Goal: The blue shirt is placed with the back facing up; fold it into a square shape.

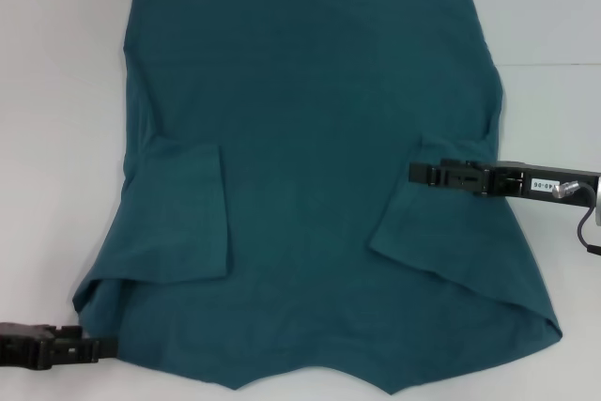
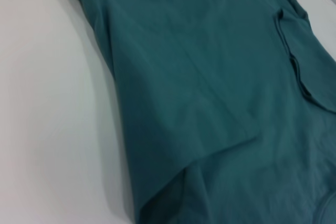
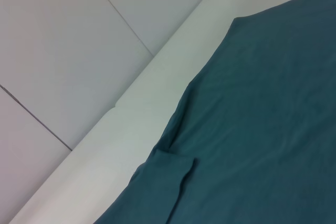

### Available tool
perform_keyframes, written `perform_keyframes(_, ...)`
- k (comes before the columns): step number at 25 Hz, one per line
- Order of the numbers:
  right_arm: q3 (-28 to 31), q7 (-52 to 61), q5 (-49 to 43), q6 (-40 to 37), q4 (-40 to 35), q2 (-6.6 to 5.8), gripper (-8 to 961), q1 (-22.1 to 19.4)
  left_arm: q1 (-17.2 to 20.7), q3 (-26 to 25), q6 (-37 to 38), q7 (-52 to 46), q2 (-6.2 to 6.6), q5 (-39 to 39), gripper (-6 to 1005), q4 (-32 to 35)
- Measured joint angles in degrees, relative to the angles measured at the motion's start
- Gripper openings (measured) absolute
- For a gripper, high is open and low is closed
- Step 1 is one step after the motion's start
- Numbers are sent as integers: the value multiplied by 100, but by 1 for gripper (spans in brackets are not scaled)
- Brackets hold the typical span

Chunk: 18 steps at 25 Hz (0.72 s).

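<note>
Both sleeves lie folded inward on the blue shirt, so we should fold each side evenly, though we cannot tell how open the left gripper at the near left corner or the right gripper over the right sleeve is.

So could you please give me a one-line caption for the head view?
Blue shirt spread flat, both sleeves folded inward; right gripper over right sleeve, left gripper at near-left corner.

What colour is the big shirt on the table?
The blue shirt is plain dark teal-blue, with no pattern showing. The head view shows it best.
</note>
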Motion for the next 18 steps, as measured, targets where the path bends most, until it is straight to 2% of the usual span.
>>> perform_keyframes(18,3,0,26,0,0,-32,930,-27,-331,65,-276,74,-3,27,827,-387)
